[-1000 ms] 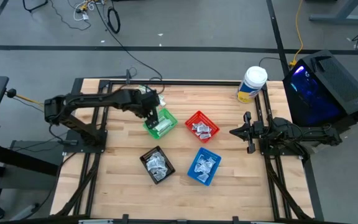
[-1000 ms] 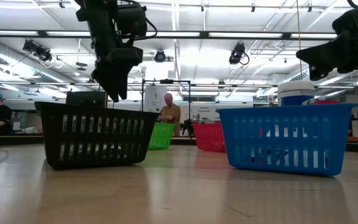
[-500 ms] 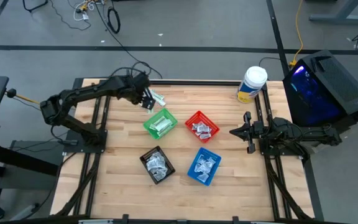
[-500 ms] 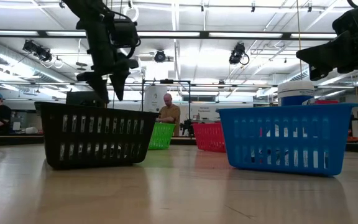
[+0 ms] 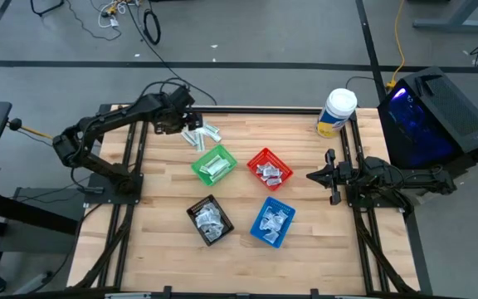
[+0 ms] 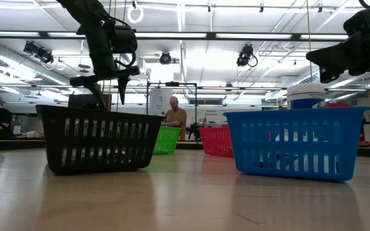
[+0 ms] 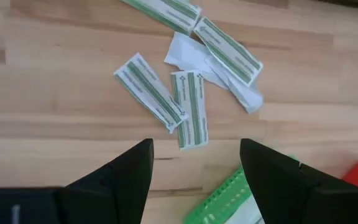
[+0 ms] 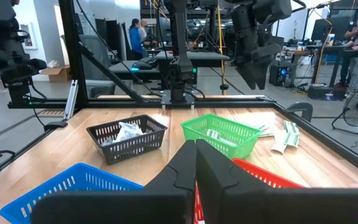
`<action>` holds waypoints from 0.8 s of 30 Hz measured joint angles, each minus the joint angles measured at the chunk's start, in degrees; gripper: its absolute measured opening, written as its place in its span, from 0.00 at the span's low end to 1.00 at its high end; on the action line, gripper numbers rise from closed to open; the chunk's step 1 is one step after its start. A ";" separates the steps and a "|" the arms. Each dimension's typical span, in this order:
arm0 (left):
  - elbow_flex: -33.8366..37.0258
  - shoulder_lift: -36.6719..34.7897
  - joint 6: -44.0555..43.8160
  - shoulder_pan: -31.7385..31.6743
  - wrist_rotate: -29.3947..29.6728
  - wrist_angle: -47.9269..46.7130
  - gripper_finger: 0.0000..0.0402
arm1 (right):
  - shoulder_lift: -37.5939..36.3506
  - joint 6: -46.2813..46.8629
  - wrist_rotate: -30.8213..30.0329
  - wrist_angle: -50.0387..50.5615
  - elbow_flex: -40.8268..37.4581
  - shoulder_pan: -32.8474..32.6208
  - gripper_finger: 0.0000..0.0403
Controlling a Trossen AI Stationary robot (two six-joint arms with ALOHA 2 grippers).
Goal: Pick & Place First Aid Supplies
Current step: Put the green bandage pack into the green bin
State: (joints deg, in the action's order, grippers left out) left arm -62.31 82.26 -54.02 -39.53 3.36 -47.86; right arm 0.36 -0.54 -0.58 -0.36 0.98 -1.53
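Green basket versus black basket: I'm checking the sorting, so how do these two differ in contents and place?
The green basket holds long narrow white-and-green strips; the black basket holds crumpled squarish pale packets. The green basket sits nearer the loose strips under the open left gripper; the black basket sits closer to the table's front edge. Both are small rectangular slotted baskets, each partly filled.

Even, bright overhead light, no hard shadows on the counter in the high view. Low view: ceiling lamps glare white, arms go to silhouette, near counter surface soft w/ faint sheen. Left wrist view sharp on the strips, dark fingers blurred. Right wrist view: bkgd slightly soft; in the high view, PC glows blue-purple.
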 joint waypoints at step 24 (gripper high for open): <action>0.01 5.15 -35.05 -0.09 -0.22 -4.28 0.62 | 0.00 0.00 0.02 0.00 0.01 0.01 0.03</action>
State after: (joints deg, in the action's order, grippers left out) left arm -62.30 87.40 -89.07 -39.62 3.14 -52.14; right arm 0.36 -0.54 -0.56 -0.36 0.99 -1.52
